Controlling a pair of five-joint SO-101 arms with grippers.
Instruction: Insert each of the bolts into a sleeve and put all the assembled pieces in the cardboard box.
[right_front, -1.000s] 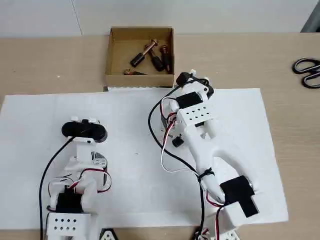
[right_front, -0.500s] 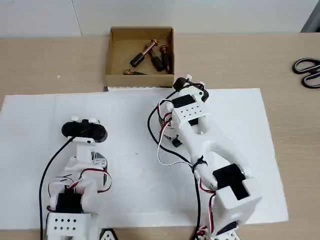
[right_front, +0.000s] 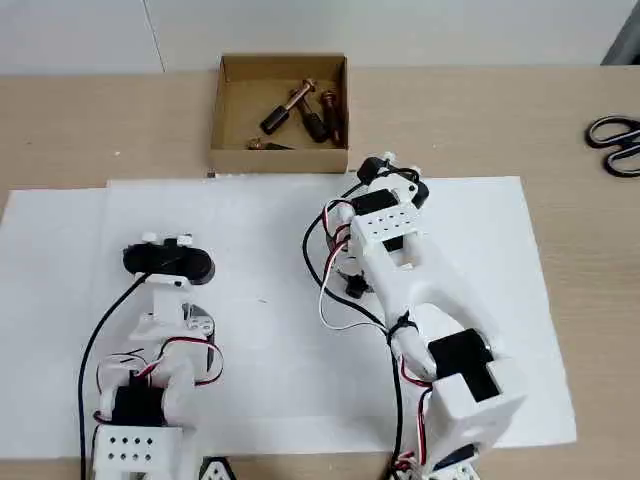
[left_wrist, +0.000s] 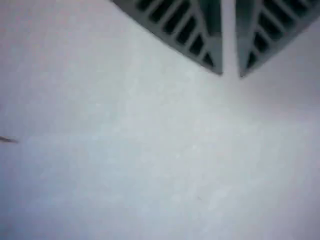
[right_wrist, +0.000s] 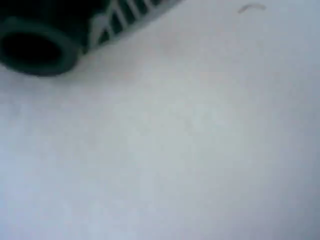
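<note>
The cardboard box (right_front: 228, 105) stands at the table's far edge with several bolts in sleeves (right_front: 300, 112) lying inside. My right arm (right_front: 388, 222) stretches over the white paper just short of the box's front right corner, covering its own gripper from above. In the right wrist view a black hollow sleeve (right_wrist: 36, 47) sits against a ribbed finger (right_wrist: 125, 17) of my right gripper (right_wrist: 85, 37), just above the paper. My left gripper (left_wrist: 229, 55) hangs shut and empty over bare paper, at the near left (right_front: 195, 322) in the high view.
A large white paper sheet (right_front: 260, 400) covers the working area. Black scissors (right_front: 615, 145) lie at the far right on the wooden table. Cables loop off both arms.
My right arm has drawn back slightly from the box and its elbow has swung inward. The paper's far edge has shifted a little. The left arm has kept still.
</note>
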